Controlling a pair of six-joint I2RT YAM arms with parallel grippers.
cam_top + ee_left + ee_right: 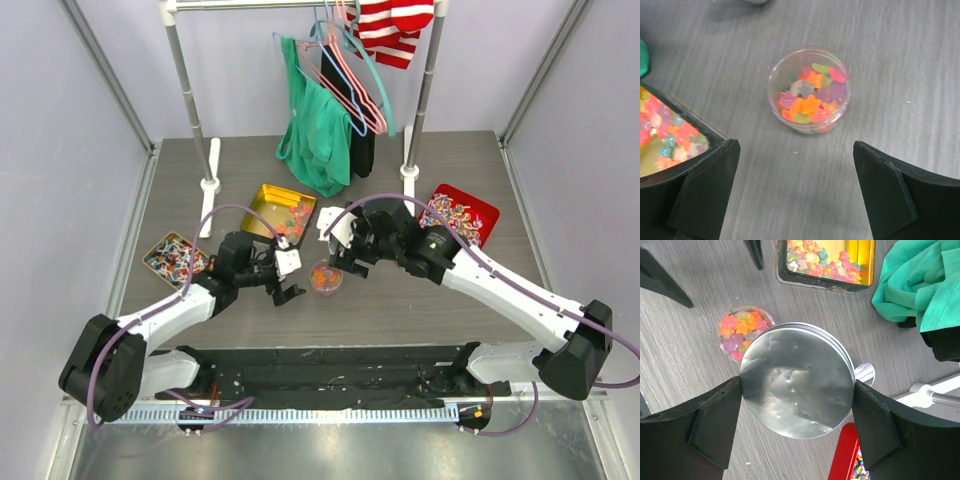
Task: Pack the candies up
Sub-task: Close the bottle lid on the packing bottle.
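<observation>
The candies [812, 97] are tiny orange, yellow, green and red gummy pieces filling a small clear cup [326, 278] at the table's middle. More of them lie in the big gold tin [280, 212] behind it. My left gripper [291, 285] is open and empty just left of the cup, with the cup ahead of its fingers in the left wrist view [795, 190]. My right gripper [797, 387] is shut on a round silver lid [797, 380] and holds it above the table, just right of the cup [742, 330]. In the top view this gripper [347, 257] is beside the cup.
A small gold tin of blue-and-red wrapped candies [172, 258] sits at the left and a red tray of twisted-wrapper candies [462, 215] at the right. A clothes rack with a green garment [320, 130] stands at the back. A shiny spoon-like piece [865, 372] lies under the lid.
</observation>
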